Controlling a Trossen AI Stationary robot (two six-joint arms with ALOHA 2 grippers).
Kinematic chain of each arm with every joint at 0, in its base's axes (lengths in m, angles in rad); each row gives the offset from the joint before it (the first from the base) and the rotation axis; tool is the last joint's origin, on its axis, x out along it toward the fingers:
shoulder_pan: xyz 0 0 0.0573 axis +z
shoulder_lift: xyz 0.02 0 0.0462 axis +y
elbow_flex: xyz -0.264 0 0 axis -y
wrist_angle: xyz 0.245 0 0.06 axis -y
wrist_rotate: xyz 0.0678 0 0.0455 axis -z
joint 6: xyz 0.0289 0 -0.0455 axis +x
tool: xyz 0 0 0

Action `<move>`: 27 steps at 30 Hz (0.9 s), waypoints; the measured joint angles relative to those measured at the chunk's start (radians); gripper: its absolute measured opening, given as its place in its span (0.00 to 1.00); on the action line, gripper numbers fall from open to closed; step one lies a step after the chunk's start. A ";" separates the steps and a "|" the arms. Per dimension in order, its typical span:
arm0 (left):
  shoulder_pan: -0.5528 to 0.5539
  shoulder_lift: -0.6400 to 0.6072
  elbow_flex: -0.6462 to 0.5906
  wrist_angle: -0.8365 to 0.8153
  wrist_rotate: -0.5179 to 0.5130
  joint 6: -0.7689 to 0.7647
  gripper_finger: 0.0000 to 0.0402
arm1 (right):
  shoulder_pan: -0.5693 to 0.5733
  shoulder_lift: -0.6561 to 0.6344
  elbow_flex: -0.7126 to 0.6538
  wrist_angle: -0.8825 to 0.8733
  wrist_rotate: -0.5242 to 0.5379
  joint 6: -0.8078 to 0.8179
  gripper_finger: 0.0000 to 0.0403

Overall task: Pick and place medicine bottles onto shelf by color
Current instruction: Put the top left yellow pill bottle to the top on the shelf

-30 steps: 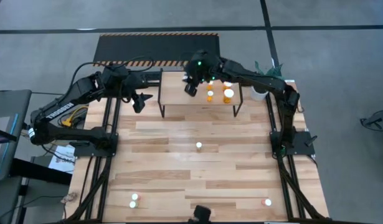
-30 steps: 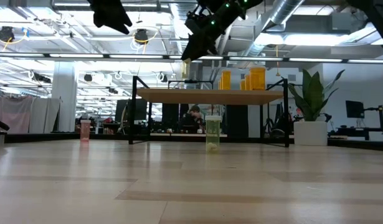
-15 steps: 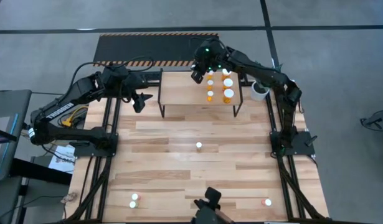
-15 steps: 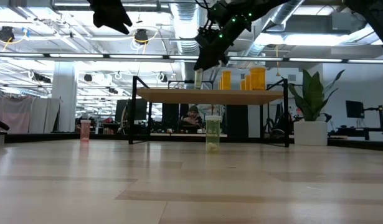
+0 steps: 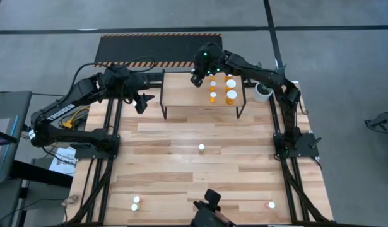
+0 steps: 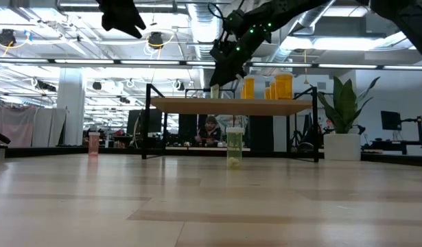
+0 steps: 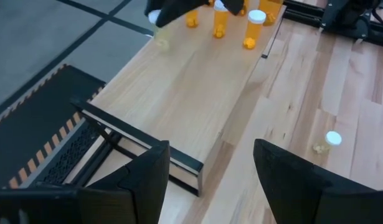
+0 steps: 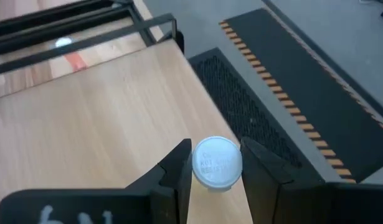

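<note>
Nearest the table's front edge, well short of the shelf [image 5: 181, 91], three small white-capped medicine bottles stand apart: two side by side at the front left [image 5: 136, 202] and one at the front right [image 5: 270, 205]. A dark jaw-like thing juts in between them at that edge. Farther in, a pale yellow-green bottle [image 5: 201, 148] stands alone on the plank table [image 5: 244, 164], in front of the shelf's middle; the low view shows it upright [image 6: 234, 147] before the shelf's black legs. In that view a pink bottle [image 6: 94, 143] stands far off to the shelf's left.

On the shelf's right end, a cluster of orange bottles [image 5: 230, 96] stands upright with white caps. Just left of them, near the shelf's back edge, the right gripper [image 5: 196, 77] is clamped on a white-capped bottle [image 8: 217, 162], its two fingers [image 8: 179, 171] pressed to either side of the cap. In the low view this bottle's pale body [image 6: 215, 91] hangs at the shelf top; whether it touches the board cannot be told.

The left gripper [image 5: 142, 103] hangs off the shelf's left end, its fingers [image 7: 147, 180] spread apart and holding nothing.

Beside the shelf's right end stands a white pot with a green plant [image 5: 263, 92]; beyond the shelf's back edge lies a black mat with striped edges [image 5: 149, 47].
</note>
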 joint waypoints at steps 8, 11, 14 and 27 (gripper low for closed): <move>0.000 0.000 0.000 0.000 -0.002 -0.003 0.54 | 0.008 0.004 -0.001 -0.003 0.008 -0.008 0.32; 0.000 0.000 0.000 0.000 -0.002 -0.003 0.54 | 0.006 0.004 -0.001 -0.009 0.008 -0.004 0.32; 0.000 0.000 0.000 0.000 -0.002 -0.007 0.54 | 0.005 0.003 -0.001 -0.019 0.008 -0.003 0.32; 0.000 0.000 0.000 -0.001 -0.002 -0.007 0.54 | 0.004 0.003 -0.001 -0.058 0.008 -0.003 0.32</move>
